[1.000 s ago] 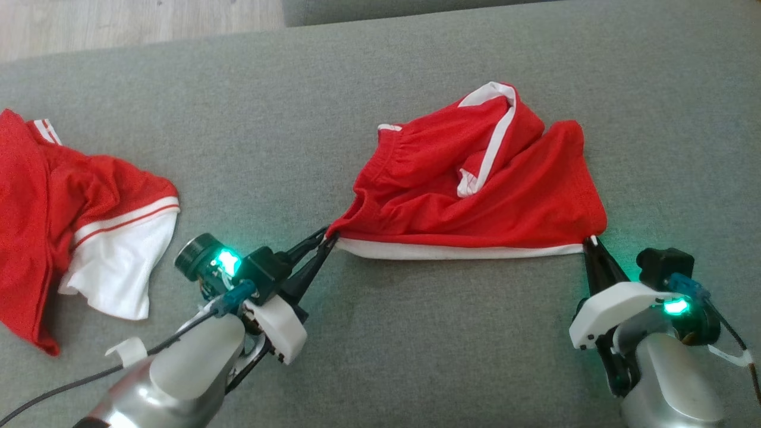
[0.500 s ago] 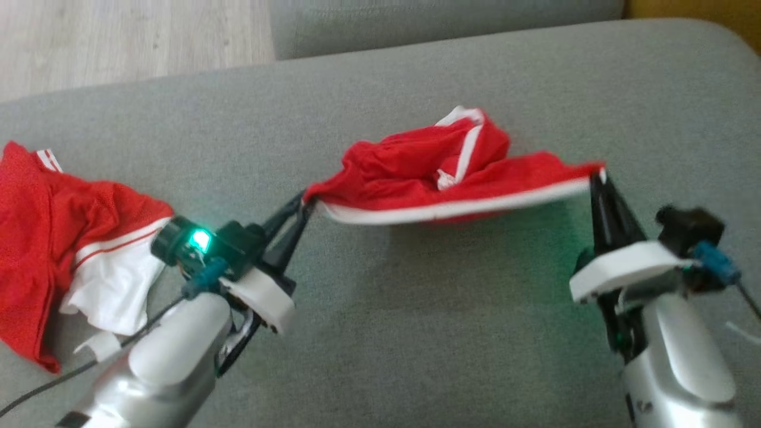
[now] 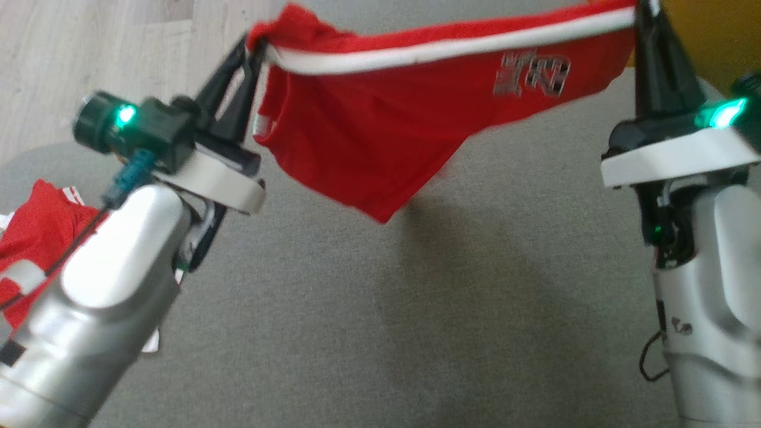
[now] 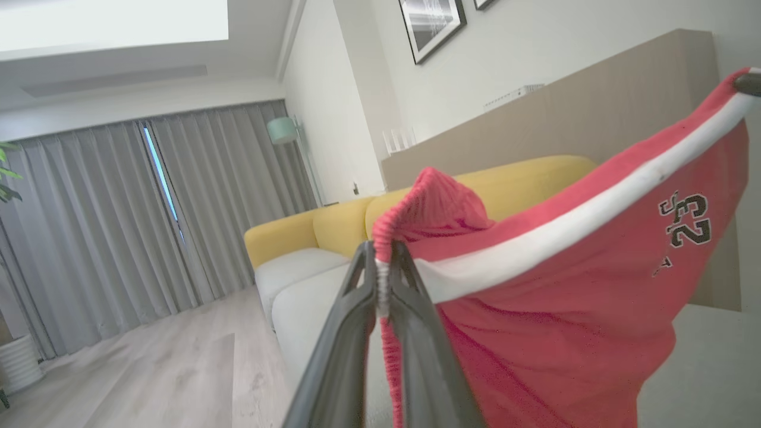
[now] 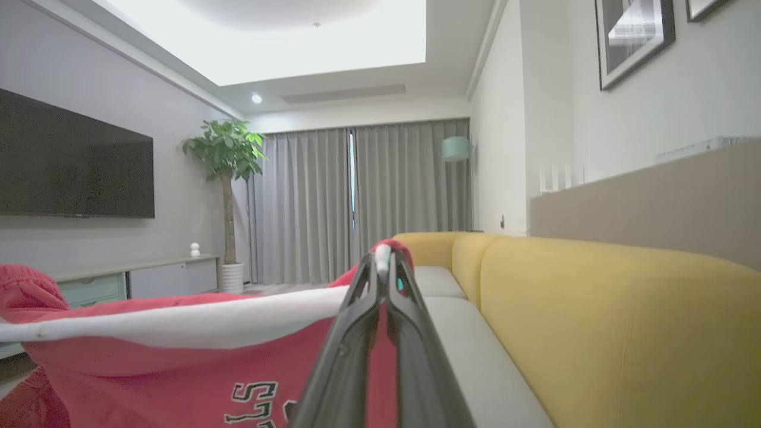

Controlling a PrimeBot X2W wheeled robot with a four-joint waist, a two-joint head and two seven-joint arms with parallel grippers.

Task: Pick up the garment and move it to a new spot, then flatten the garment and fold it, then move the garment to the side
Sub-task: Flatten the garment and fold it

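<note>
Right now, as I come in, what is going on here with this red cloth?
A robot holds red shorts up above a grey cushion. Its left pincer is shut on one end of the white band and its right pincer on the other, so the band is stretched between them and the rest hangs down. Nothing is folded yet. Another red garment lies at the robot's left.

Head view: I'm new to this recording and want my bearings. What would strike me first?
A red cloth garment with a white band and a printed number hangs stretched in mid-air across the top, one end pinched in the left tool, the other in the right tool. Below it lies grey fabric upholstery, and a second red-and-white garment sits crumpled at the lower left.
</note>
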